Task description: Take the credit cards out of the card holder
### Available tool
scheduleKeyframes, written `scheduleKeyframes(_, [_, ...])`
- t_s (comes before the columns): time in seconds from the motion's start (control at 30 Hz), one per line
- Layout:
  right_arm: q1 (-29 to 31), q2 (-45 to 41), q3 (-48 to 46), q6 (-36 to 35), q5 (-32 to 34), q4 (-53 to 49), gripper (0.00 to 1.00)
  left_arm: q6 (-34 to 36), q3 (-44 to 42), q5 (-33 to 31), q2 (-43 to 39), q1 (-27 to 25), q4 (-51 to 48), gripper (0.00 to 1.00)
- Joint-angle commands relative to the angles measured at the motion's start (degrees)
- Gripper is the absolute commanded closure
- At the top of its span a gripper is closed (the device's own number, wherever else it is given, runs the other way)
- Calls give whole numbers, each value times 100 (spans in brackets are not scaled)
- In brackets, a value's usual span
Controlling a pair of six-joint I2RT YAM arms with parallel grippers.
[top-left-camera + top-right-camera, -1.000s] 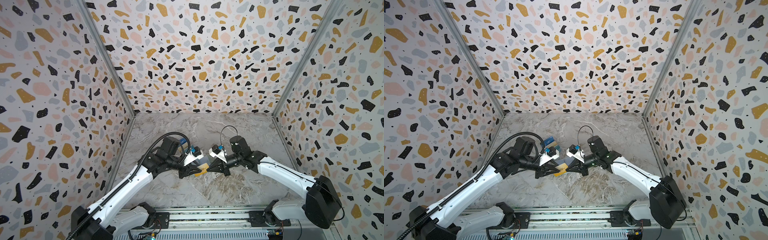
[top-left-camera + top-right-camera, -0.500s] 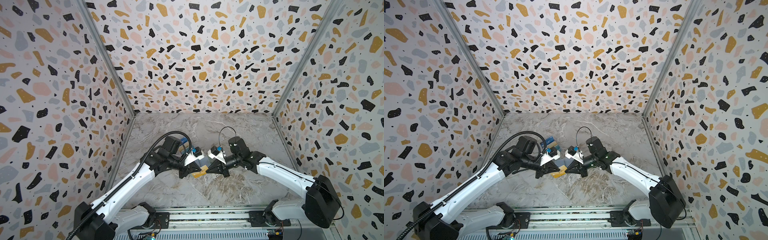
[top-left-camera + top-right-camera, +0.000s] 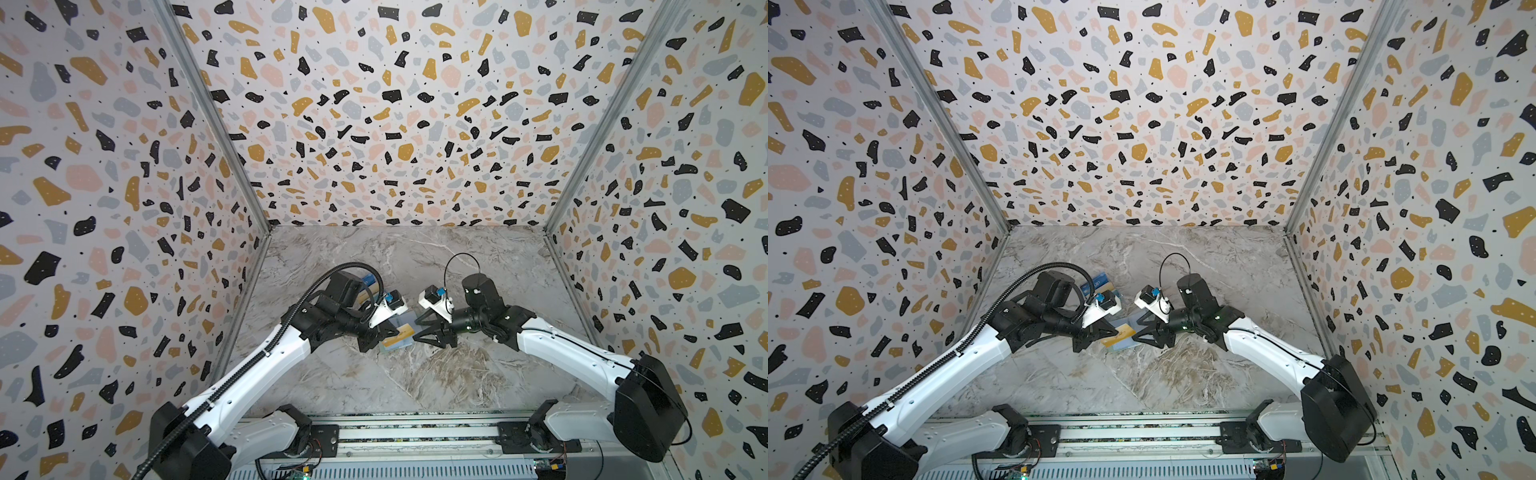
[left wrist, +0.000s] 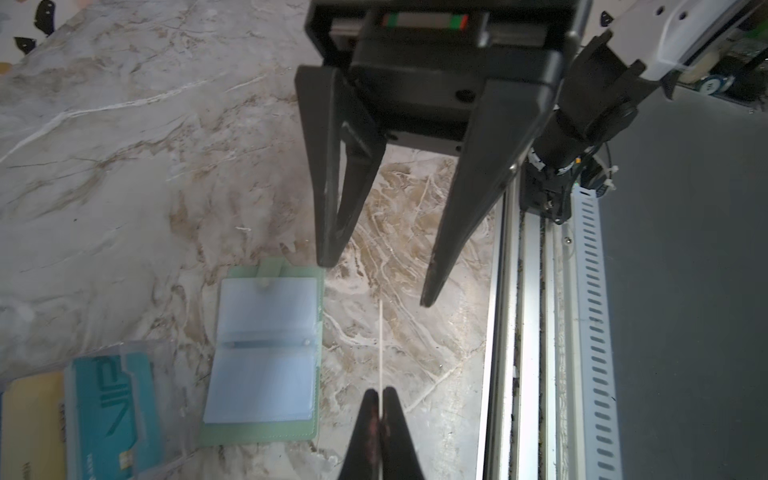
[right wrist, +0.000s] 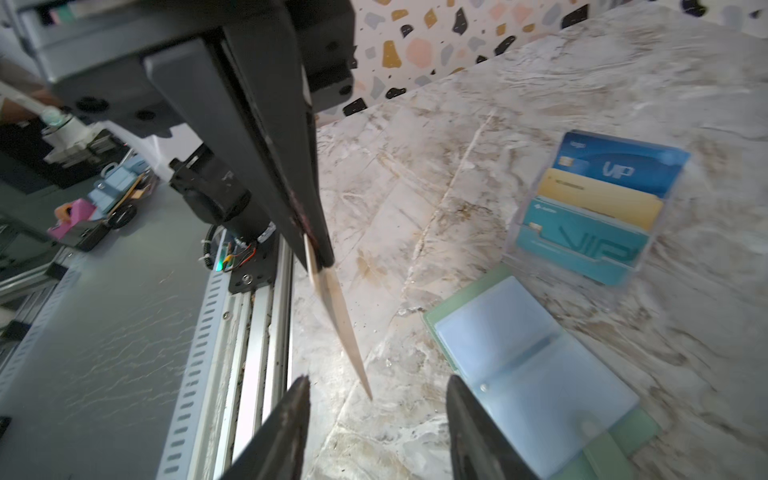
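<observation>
Left end effector [image 4: 380, 399] is pressed together, pinching a tan card [image 5: 336, 316] by one end. The card is off the tabletop [image 5: 415, 166], edge-on in both wrist views, and sticks out toward the right end effector [image 5: 379, 380]. Right end effector is spread, one finger on each side of the card's free end, not touching it. In both top views the two end effectors face each other tip to tip near the tabletop middle, with the card's gold face between them [image 3: 402, 331].

Card holder [image 4: 262, 365] lies open and flat on the tabletop, just beside and below the held card. Green cover is down, clear sleeves are up, snap tab sticks out at one end. No card shows in the sleeves that face up.

Clear tiered stand [image 5: 658, 232] sits just beside the card holder, on the side away from the rail. It holds a blue VIP card [image 5: 623, 166] in the back tier, a gold card [image 5: 598, 199] in the middle tier and a teal VIP card [image 5: 582, 249] in front, all upright.
</observation>
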Motion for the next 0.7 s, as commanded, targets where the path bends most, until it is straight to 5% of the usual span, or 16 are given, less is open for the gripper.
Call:
scheduleKeyframes(0.0, [-142,-481,-265,377,824,513,37,-89,46,-491,44,208,263,100])
scheduleKeyframes(0.33, [-431,-1301,-1110,1033,3719,1215,13,281,677,-1849,688,733,-163,100])
scheduleKeyframes(0.67, [-537,-1667,-1613,1101,5017,1427,3,469,1190,-2062,1558,1249,-68,100])
